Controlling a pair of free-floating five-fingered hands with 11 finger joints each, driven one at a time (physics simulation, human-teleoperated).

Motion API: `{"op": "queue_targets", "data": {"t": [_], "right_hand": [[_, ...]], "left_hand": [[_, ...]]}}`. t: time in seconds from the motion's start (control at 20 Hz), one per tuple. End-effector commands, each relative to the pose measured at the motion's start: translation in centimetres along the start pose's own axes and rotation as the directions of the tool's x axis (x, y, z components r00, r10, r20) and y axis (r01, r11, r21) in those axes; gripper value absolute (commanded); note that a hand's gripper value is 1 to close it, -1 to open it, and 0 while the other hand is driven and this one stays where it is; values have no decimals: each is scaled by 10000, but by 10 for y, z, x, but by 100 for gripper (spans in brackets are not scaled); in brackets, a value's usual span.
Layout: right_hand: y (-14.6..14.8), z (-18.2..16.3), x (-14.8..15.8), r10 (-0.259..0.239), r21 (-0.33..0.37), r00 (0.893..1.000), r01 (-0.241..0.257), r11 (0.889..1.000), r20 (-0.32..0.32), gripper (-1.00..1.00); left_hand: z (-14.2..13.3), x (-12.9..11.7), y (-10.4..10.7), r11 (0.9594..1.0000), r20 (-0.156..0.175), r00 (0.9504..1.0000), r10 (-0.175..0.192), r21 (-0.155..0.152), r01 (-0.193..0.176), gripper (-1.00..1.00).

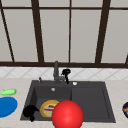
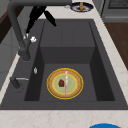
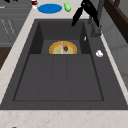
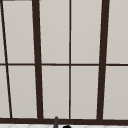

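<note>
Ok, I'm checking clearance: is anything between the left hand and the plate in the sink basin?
Nothing visible. The left hand is just left of the plate; the red ball overlaps only the plate's opposite, right edge.

Even, flat light — no glare, faint shadows; whole render soft, slightly blurred.

Matt dark-grey composite-looking sink basin (image 1: 87, 100); matt dark metal tap (image 1: 56, 71); pale speckled stone-look countertop (image 3: 62, 117); glossy red ball (image 1: 67, 115); smooth glazed yellow-rimmed round plate (image 2: 65, 83).
</note>
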Motion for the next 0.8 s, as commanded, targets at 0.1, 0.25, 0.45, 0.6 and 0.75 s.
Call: {"op": "queue_targets", "data": {"t": [0.1,0.25,0.45,0.6,0.75], "right_hand": [[-12,-26,-7,-189,1597,9997,207,9869,-128,-100],[-19,-41,-11,-299,2182,9994,330,9753,-173,-100],[-21,-56,-14,-378,2894,9987,461,9561,-343,-100],[-22,-62,-12,-481,3152,9981,576,9473,-381,-100],[-17,-62,-6,-366,3263,9978,527,9438,-552,-100]], "left_hand": [[0,0,0,10000,0,10000,0,0,0,0],[0,0,0,10000,0,10000,0,0,0,0],[0,0,0,10000,0,10000,0,0,0,0],[0,0,0,10000,0,10000,0,0,0,0],[0,0,0,10000,0,10000,0,0,0,0]]}}
